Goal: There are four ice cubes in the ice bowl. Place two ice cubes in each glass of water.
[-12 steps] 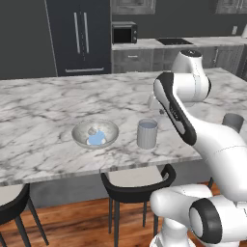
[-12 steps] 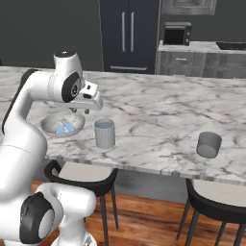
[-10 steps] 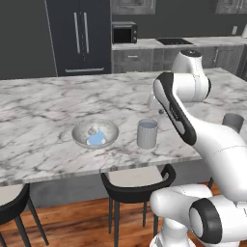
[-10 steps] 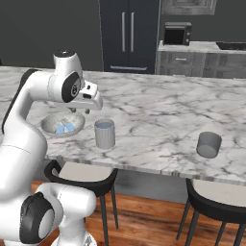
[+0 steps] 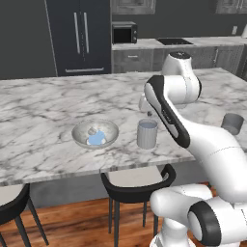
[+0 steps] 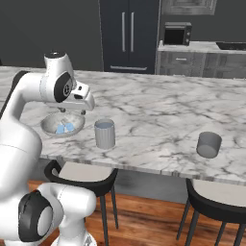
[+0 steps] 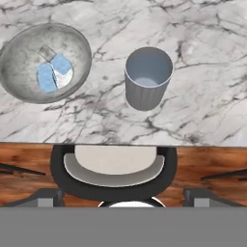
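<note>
Ice cubes [image 7: 54,72]: pale blue and whitish translucent lumps clustered in the middle of the bowl [image 7: 19,46], a wide shallow silvery-grey dish on the marble counter [image 7: 207,82] near its front edge. Near glass [image 7: 147,79], a grey ribbed tumbler, bluish inside, stands upright just beside the bowl, not touching; second glass [image 6: 209,144] sits well apart along the counter, with a black stool [image 7: 116,169] below the edge. Gripper [image 6: 85,108] hangs above the counter between bowl and near glass, but I can't tell how far its fingers are apart or whether it holds anything.
</note>
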Controlling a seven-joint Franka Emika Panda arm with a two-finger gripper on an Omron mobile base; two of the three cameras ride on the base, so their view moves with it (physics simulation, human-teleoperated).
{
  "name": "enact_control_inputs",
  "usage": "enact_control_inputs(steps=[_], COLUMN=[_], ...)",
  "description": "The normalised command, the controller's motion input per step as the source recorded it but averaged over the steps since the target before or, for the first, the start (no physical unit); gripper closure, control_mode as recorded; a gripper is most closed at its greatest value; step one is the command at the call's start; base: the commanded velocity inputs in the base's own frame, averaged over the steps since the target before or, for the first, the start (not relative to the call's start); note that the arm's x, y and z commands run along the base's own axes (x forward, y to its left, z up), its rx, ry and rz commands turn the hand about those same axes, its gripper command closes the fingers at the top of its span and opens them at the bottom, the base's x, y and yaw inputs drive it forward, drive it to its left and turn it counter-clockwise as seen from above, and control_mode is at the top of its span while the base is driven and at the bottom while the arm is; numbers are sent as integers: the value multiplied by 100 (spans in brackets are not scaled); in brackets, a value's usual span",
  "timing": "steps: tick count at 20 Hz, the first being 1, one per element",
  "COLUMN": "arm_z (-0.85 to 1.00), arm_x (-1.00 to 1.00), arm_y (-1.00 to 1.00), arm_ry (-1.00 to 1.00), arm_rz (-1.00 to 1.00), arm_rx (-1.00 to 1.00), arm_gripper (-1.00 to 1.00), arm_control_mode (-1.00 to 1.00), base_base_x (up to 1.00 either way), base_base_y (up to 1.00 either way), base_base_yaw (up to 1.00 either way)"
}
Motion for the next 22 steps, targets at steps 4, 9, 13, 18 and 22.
enact_control_inputs(steps=[4,9,13,18,22], arm_z=[-16,-22,-22,-24,-31], arm_x=[1,8,15,22,28], arm_y=[48,49,49,41,30], arm_ry=[3,5,9,10,12], arm_rz=[-1,0,0,-1,0], arm_rx=[-1,-2,-1,0,0], arm_gripper=[-100,-100,-100,-100,-100], arm_control_mode=[-100,-100,-100,-100,-100], base_base_x=[0,0,0,0,0], base_base_y=[0,0,0,0,0], base_base_yaw=[0,0,0,0,0])
